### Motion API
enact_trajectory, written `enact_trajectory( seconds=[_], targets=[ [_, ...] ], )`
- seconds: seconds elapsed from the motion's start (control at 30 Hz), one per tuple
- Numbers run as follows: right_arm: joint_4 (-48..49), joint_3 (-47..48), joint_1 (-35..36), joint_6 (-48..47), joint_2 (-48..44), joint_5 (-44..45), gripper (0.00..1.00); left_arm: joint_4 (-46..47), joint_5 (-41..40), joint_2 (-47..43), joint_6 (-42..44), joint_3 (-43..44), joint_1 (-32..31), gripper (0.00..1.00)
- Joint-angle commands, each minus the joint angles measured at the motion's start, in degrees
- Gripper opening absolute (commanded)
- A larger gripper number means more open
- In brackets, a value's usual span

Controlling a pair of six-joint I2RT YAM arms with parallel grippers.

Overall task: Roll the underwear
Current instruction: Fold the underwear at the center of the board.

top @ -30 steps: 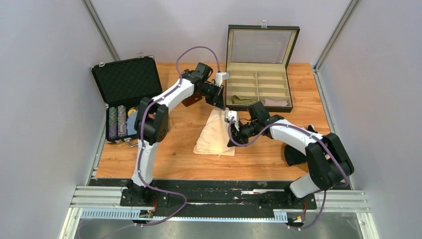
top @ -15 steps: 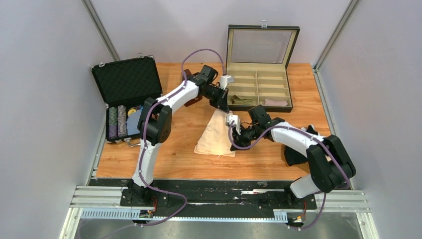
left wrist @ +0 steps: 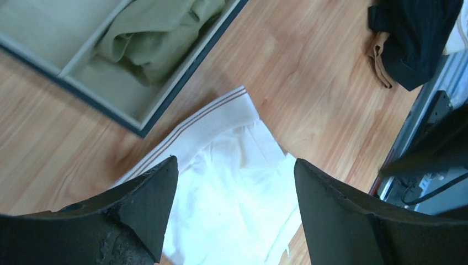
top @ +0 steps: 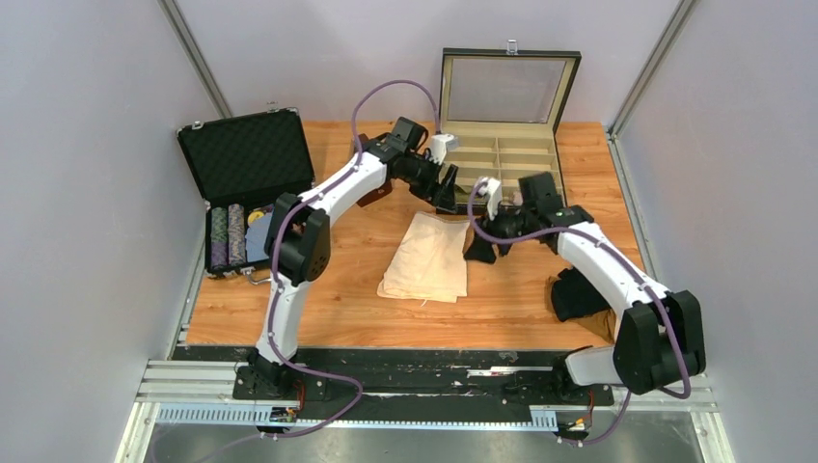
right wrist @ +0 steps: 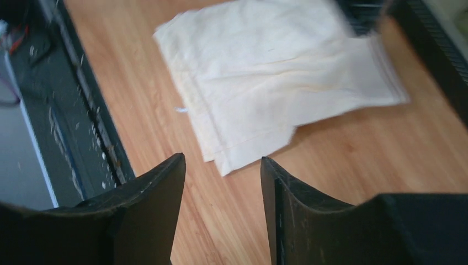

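Cream-beige underwear point(top: 424, 270) lies flat on the wooden table, its striped waistband point(left wrist: 204, 121) toward the box. My left gripper point(top: 449, 198) hangs open above the waistband end point(left wrist: 234, 165), nothing between its fingers. My right gripper point(top: 479, 246) is open too, just right of the cloth, over bare wood point(right wrist: 222, 160); the cream underwear point(right wrist: 276, 83) lies beyond its tips. An olive underwear point(left wrist: 154, 33) sits crumpled in a box compartment. Black underwear point(top: 579, 294) is piled at the right, also in the left wrist view point(left wrist: 414, 38).
A divided beige box point(top: 502, 154) with its lid up stands at the back. An open black case point(top: 246, 159) holding rolled cloths point(top: 227, 236) sits at the left. A metal rail point(top: 424, 381) runs along the near edge.
Both grippers opened and let go of the cream underwear, then drew up and back toward the box. The cloth now lies spread wider on the table.
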Motion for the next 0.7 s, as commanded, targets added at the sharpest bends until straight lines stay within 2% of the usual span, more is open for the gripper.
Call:
enact_trajectory(
  seconds=[0.0, 0.13, 0.27, 0.33, 0.5, 0.6, 0.67],
  targets=[
    [5.5, 6.5, -5.7, 21.5, 2.3, 9.2, 0.57, 0.2, -7.2, -14.7, 0.9, -3.5, 1.7, 0.85],
    [11.1, 7.3, -10.7, 34.7, 9.8, 10.4, 0.55, -1.1, -11.3, -24.0, 4.0, -16.9, 3.1, 0.84],
    [12.2, 7.6, -10.8, 38.6, 14.5, 8.6, 0.55, 0.0, -10.6, -32.1, 10.8, -32.3, 3.7, 0.81],
    [12.2, 6.9, -10.2, 39.0, 14.8, 6.8, 0.57, 3.1, -5.9, -37.3, 13.5, -39.5, 3.6, 0.79],
    [12.6, 8.3, -10.0, 38.6, 16.7, 9.6, 0.61, 22.0, -7.6, -52.4, 24.3, -58.6, -1.5, 0.79],
    [12.9, 11.8, -10.1, 39.6, 20.8, 9.3, 0.62, 31.9, -12.3, -54.6, 30.3, -65.2, -8.7, 0.78],
    [13.1, 14.1, -10.1, 41.1, 24.0, 8.7, 0.63, 35.8, -15.4, -50.7, 32.4, -65.1, -13.3, 0.77]
  ],
)
